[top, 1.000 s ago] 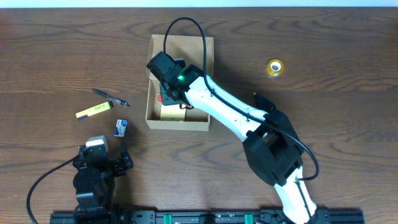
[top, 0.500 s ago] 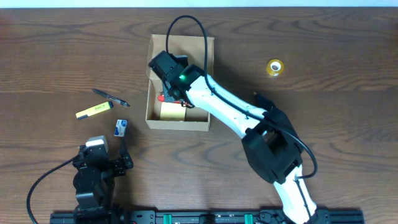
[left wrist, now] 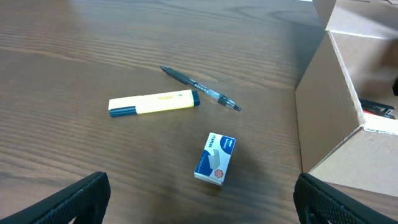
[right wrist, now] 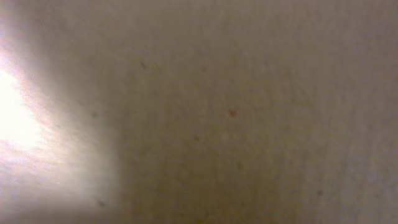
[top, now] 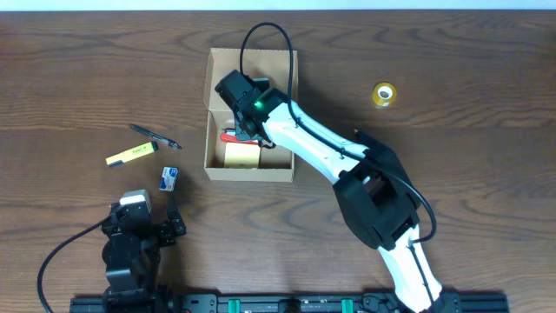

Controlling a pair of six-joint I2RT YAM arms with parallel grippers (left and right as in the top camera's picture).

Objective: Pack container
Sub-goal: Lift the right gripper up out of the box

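The container (top: pixel 211 97), a tan cardboard box, stands open at the table's middle; its near wall (left wrist: pixel 323 118) also shows in the left wrist view. My right arm reaches down into it, and the wrist body (top: pixel 248 97) hides the gripper. The right wrist view is filled by blurred cardboard (right wrist: pixel 236 112) very close up, with no fingers showing. Inside the box lie a yellow pad (top: pixel 241 156) and a red item (top: pixel 229 135). My left gripper (left wrist: pixel 199 200) is held above the table's front left, open and empty, with its fingertips (left wrist: pixel 84 196) at the frame's bottom corners.
Left of the box lie a black pen (top: pixel 155 136), a yellow highlighter (top: pixel 130 155) and a small blue and white box (top: pixel 169 178). In the left wrist view the small box (left wrist: pixel 216 158) lies just ahead of the open jaws. A yellow tape roll (top: pixel 384 94) sits at the far right.
The right wrist has shifted a little farther back and to the right inside the box. The left arm and the loose items have not moved.
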